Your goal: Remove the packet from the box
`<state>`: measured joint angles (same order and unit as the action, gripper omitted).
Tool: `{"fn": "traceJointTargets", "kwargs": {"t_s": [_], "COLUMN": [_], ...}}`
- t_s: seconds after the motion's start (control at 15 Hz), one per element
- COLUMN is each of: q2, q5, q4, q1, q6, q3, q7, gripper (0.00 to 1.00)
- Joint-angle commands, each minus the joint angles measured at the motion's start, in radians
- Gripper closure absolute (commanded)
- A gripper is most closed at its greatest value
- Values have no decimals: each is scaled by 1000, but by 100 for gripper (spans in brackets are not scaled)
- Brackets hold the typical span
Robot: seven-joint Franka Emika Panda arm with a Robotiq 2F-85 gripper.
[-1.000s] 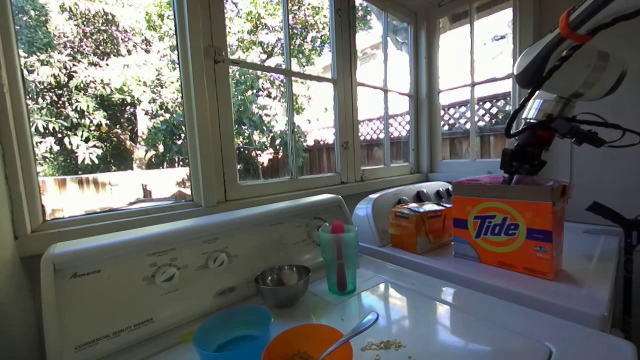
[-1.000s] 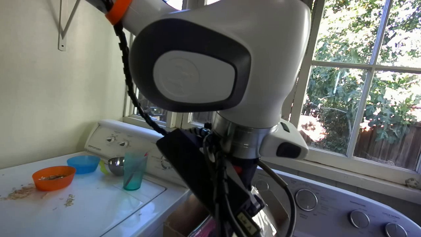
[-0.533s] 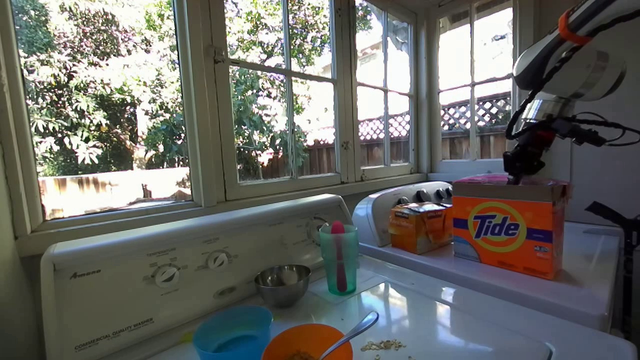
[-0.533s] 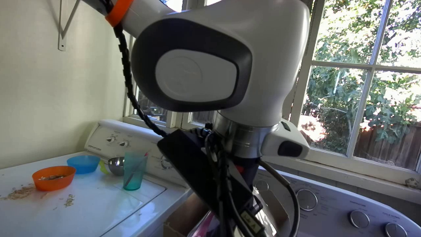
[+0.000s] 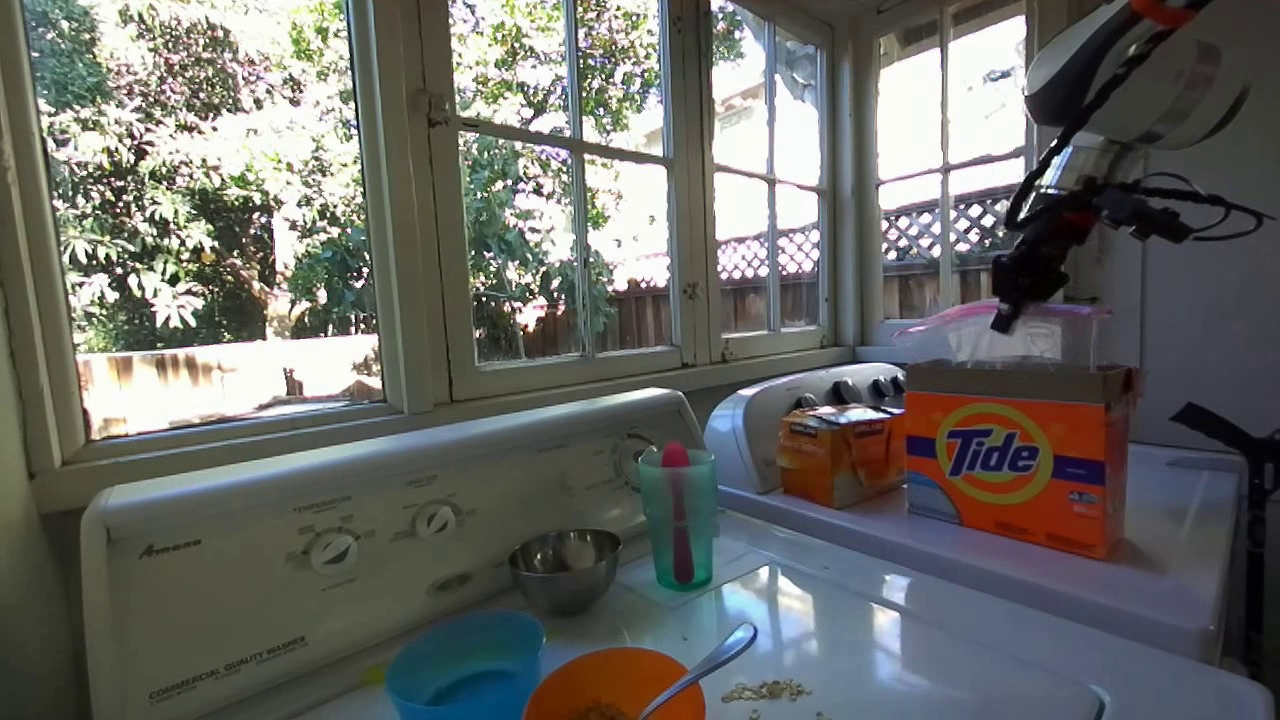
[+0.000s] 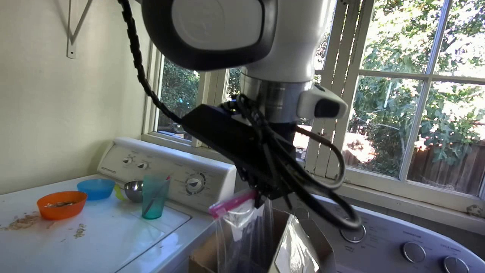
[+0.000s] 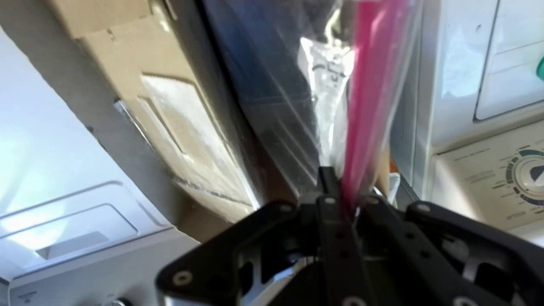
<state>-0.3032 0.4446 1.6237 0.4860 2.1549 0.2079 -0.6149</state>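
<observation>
Leftmost in an exterior view, a round blue plastic bowl [image 5: 466, 655], a silvery metal bowl [image 5: 565, 585] and a round orange plastic bowl [image 5: 560, 690] stand well apart from the pincer [image 5: 1004, 322] on a glossy white washing machine [image 5: 950, 640], where I judge they run little risk of being caught. Next, also well apart from it, a tall translucent green plastic cup [image 5: 703, 520] props a slim pink utensil [image 5: 674, 450] upright. Below and left of the pincer sits a small orange printed box [image 5: 835, 465]; whether it touches its larger neighbour I cannot tell.

Directly beneath the pincer stands the large orange cardboard Tide box [image 5: 1010, 480], upright and uncovered, so its contents can come straight out. The packet [image 5: 1040, 340] — a floppy clear plastic bag — hangs from the pincer, with its top above the box's rim and its lower part inside. The fingers [image 7: 329, 187] pinch its pink seal strip [image 6: 235, 204] near mid-length, probably because the strip is stiffer than the slack film and a central hold balances it. The next move likely calls for a straight rise; a tilted bag could snag the rim.
</observation>
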Motion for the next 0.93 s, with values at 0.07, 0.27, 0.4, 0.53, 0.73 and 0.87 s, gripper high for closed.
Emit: {"fn": "traceJointTargets", "kwargs": {"t_s": [0.07, 0.27, 0.4, 0.53, 0.73, 0.87], "q2": [108, 189, 245, 303, 379, 414], "q5": [-22, -48, -66, -45, 30, 118], "q4": [7, 1, -8, -14, -27, -31], "q1": [-27, -56, -82, -107, -154, -186], "q6": [8, 38, 67, 75, 22, -52], "q3": [-7, -1, -1, -2, 10, 33], "q7": [-35, -66, -93, -139, -226, -294], "gripper": [99, 99, 99, 99, 99, 99]}}
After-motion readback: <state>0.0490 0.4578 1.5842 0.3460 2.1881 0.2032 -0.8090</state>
